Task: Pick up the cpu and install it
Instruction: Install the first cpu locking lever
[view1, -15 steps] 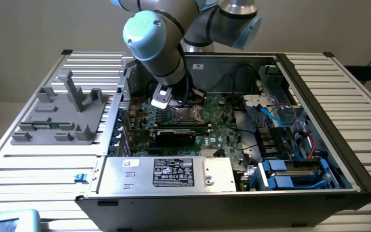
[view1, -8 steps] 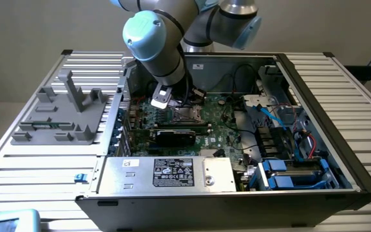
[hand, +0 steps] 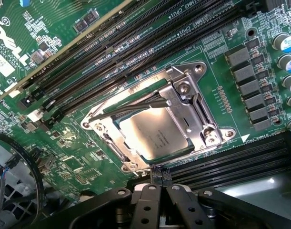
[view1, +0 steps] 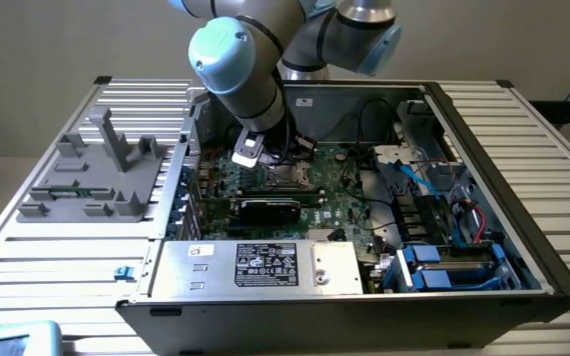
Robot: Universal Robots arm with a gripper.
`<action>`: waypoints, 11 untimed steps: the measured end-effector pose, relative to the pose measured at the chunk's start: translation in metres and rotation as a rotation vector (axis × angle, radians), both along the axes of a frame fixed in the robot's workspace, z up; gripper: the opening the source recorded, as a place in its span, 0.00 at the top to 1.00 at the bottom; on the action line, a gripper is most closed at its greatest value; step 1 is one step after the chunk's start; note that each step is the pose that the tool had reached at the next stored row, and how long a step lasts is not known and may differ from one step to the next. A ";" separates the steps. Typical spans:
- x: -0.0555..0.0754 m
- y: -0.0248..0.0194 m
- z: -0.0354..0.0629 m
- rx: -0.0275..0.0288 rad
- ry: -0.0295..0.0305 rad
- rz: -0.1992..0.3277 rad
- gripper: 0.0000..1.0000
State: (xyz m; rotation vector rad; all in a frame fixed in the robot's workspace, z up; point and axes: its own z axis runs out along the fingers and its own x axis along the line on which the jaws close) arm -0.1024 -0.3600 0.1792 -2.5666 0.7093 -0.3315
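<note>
One robot arm. One open computer case, with one green motherboard inside. One cpu, in one metal socket frame. Two banks of memory slots; slots per bank hard to count. One silver box with one black label. One black card. Two blue blocks. One grey plastic stand. One small blue clip.

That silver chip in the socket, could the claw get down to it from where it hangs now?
Probably yes. The cpu lies face-up in the socket frame, whose top is open, and the claw hangs close beside it with nothing between them.
</note>
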 end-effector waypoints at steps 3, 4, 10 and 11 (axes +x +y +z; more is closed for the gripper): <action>0.000 0.0002 -0.0006 -0.0005 0.0003 0.000 0.89; 0.000 0.0004 -0.0006 -0.0005 0.0004 0.000 0.89; 0.002 0.0015 -0.0007 -0.0002 -0.0001 0.000 0.89; 0.002 0.0018 -0.0007 -0.0002 0.0000 0.000 0.89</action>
